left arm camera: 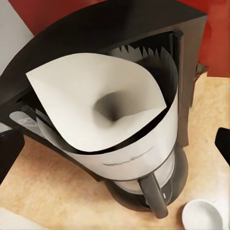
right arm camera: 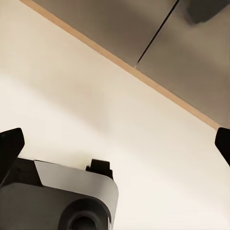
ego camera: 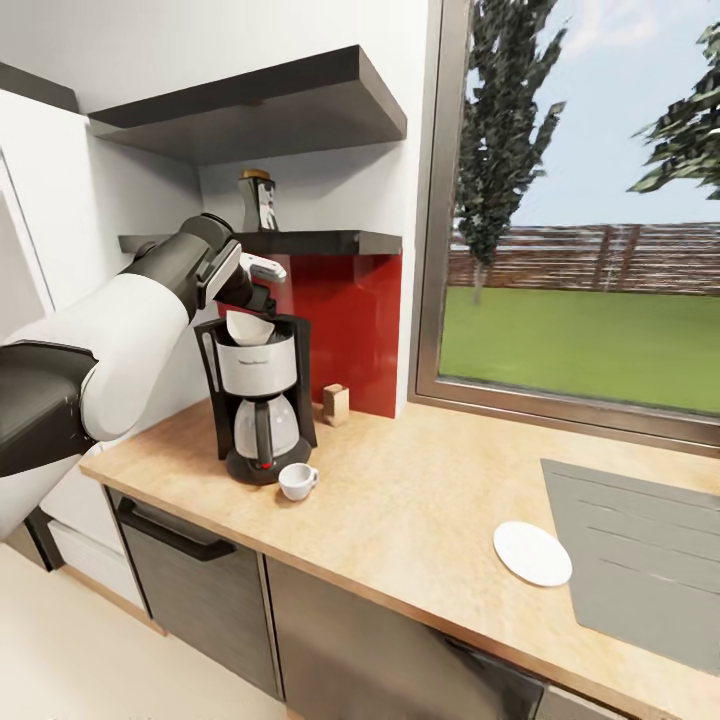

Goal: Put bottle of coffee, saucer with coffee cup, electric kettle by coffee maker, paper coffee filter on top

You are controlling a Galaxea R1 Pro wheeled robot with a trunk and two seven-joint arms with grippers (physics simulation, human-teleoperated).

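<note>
The paper coffee filter (left arm camera: 96,96) is a white cone, its mouth open and its rim curled and uneven; it sits on top of the coffee maker (ego camera: 256,400), tilted a little, with a shadowed hollow at its centre. The coffee maker is black with a pale band and a glass carafe, standing on the wooden countertop (ego camera: 420,500) before the red backsplash (ego camera: 345,320). The left gripper (ego camera: 262,283) hangs just above the filter, its dark fingertips (left arm camera: 9,148) spread wide at either side and clear of the paper. The coffee cup (ego camera: 297,481), small and white, stands just beside the maker's base; the saucer (ego camera: 532,553) lies well apart, near the sink (ego camera: 640,550). The bottle of coffee (ego camera: 258,202) stands upright on the shelf (ego camera: 300,242). The right gripper (right arm camera: 115,139) has its fingertips wide apart over pale floor (right arm camera: 96,110).
</note>
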